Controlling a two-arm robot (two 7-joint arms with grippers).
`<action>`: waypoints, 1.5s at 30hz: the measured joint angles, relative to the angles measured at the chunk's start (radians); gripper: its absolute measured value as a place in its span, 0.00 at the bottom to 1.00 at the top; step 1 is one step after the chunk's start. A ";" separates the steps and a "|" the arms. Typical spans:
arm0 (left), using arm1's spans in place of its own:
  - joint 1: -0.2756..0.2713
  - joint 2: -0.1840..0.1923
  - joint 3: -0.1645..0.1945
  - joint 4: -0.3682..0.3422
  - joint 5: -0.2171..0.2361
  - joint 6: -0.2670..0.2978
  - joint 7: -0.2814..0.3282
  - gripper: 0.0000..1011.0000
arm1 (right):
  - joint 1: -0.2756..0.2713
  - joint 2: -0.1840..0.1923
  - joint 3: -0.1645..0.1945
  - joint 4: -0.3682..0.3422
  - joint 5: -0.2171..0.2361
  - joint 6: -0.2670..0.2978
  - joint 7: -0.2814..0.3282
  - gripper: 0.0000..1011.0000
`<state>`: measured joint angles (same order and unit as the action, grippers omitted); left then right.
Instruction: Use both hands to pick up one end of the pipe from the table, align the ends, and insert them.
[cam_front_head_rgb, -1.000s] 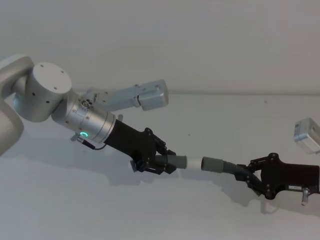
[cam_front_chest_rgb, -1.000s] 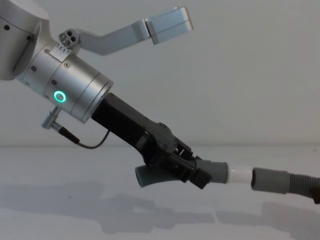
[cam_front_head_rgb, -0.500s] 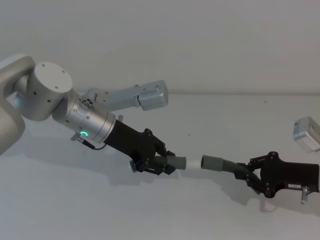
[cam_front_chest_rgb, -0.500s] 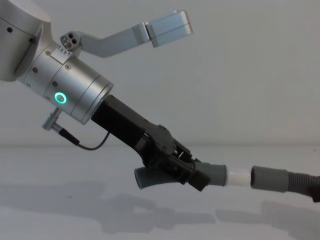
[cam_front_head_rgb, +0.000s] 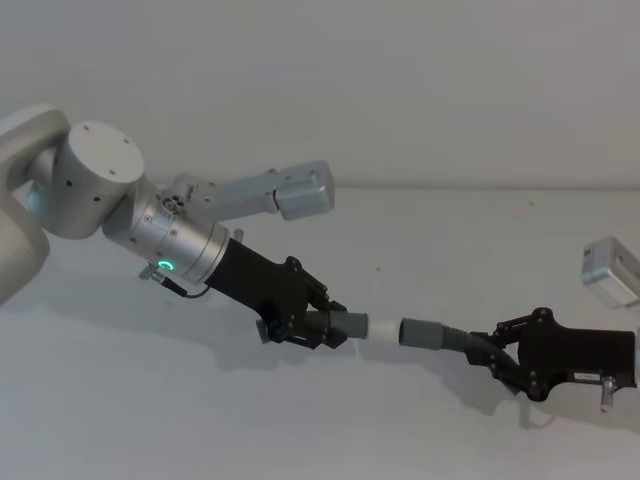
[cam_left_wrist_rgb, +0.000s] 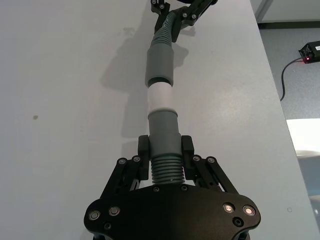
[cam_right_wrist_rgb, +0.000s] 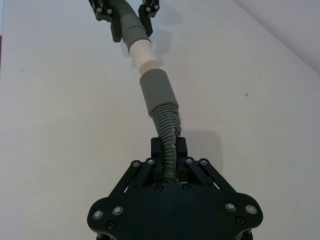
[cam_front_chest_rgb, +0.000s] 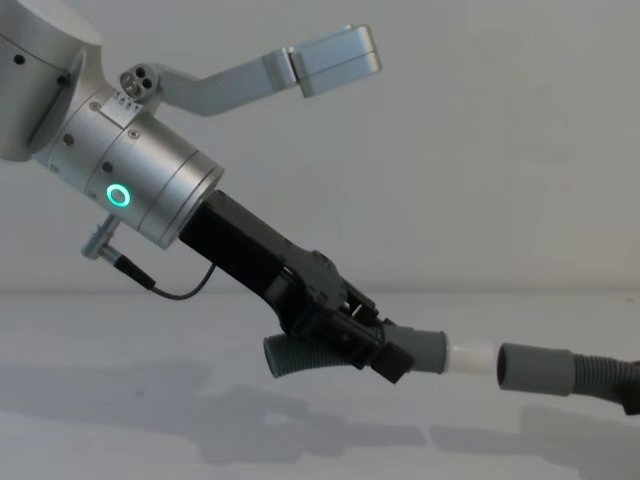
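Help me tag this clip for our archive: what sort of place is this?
Likely a robotics lab bench: plain matte white table, bare grey wall, black plastic left claw and right claw holding dark grey ribbed hose pieces.

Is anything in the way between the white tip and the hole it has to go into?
No, nothing visible stands between them. The left pincer holds the short piece, the right pincer holds the long piece, and the white tip points straight at the grey socket, right by its mouth.
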<state>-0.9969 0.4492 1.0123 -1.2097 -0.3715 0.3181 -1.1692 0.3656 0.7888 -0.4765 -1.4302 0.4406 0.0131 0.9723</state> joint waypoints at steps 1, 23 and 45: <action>-0.001 0.000 0.001 0.000 0.000 0.000 0.000 0.35 | 0.000 0.000 -0.001 0.000 0.000 0.000 0.001 0.14; -0.019 -0.002 0.024 0.022 -0.011 -0.014 -0.011 0.35 | 0.012 0.009 -0.017 -0.006 0.016 0.017 -0.005 0.14; -0.024 0.004 0.035 0.014 -0.027 -0.019 0.007 0.35 | -0.012 0.039 -0.029 -0.043 0.036 0.020 -0.017 0.14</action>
<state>-1.0213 0.4532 1.0471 -1.1953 -0.3988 0.2992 -1.1624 0.3539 0.8281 -0.5059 -1.4735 0.4761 0.0333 0.9550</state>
